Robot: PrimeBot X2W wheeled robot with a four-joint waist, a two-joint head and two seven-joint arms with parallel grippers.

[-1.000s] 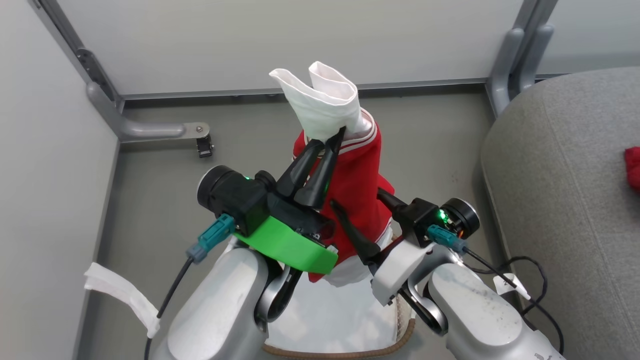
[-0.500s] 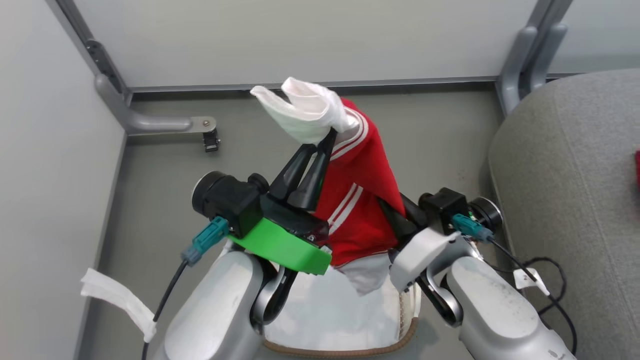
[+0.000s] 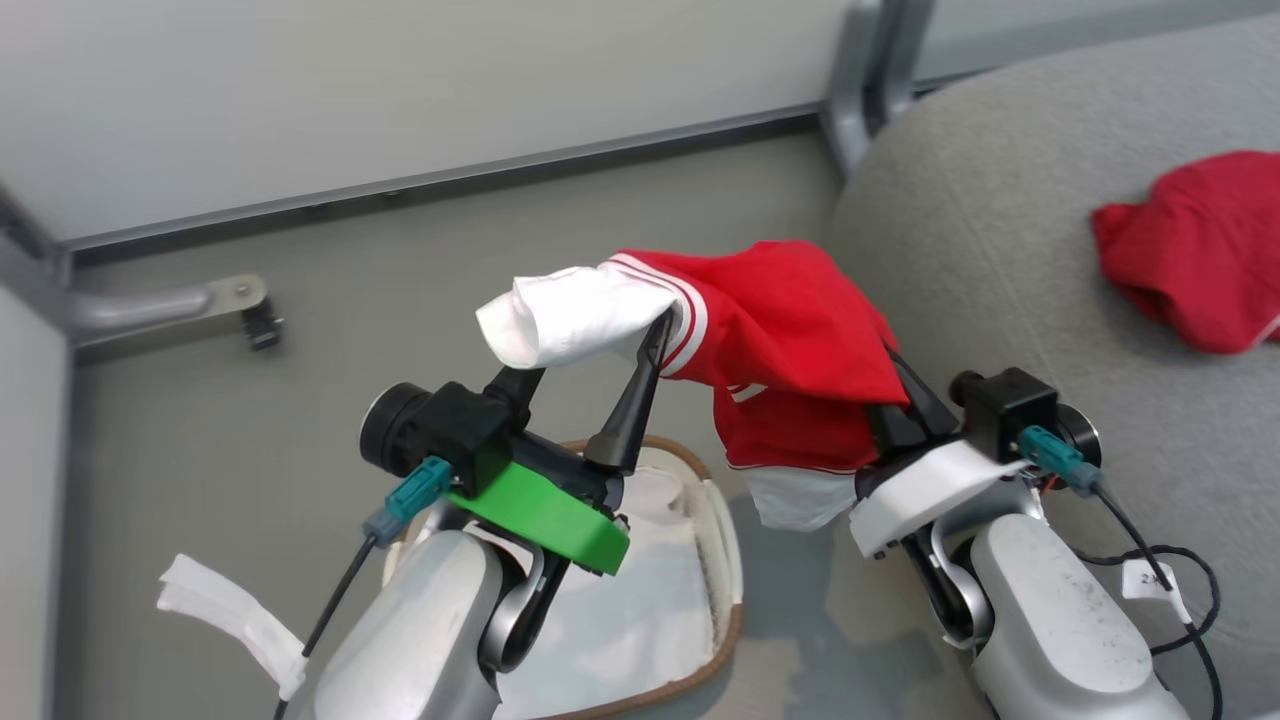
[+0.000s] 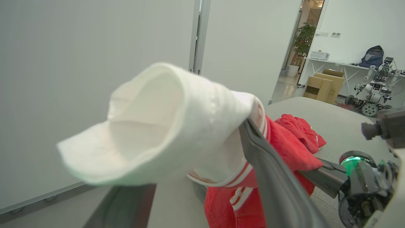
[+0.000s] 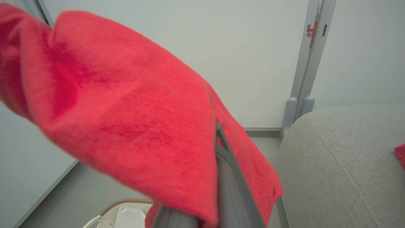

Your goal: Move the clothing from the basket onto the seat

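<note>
A red garment (image 3: 790,320) with a white sleeve (image 3: 570,315) and striped trim hangs in the air between my two grippers. My left gripper (image 3: 595,345) is open, its fingers spread wide, and the sleeve (image 4: 158,126) drapes over them. The red body (image 5: 126,110) of the garment is pinched in my shut right gripper (image 3: 890,395), next to the grey seat (image 3: 1000,250). Another red piece of clothing (image 3: 1190,250) lies on the seat. Below my left arm stands the basket (image 3: 725,560), showing its white liner.
A grey partition wall runs along the back, with a metal post (image 3: 860,80) at the seat's corner and a bracket foot (image 3: 170,300) on the floor at left. A black cable with a tag (image 3: 1160,580) runs from my right wrist camera.
The head camera has turned right, bringing more of the seat into view. My right gripper closed on the red garment, then my left gripper opened off the sleeve. The garment swung toward the seat.
</note>
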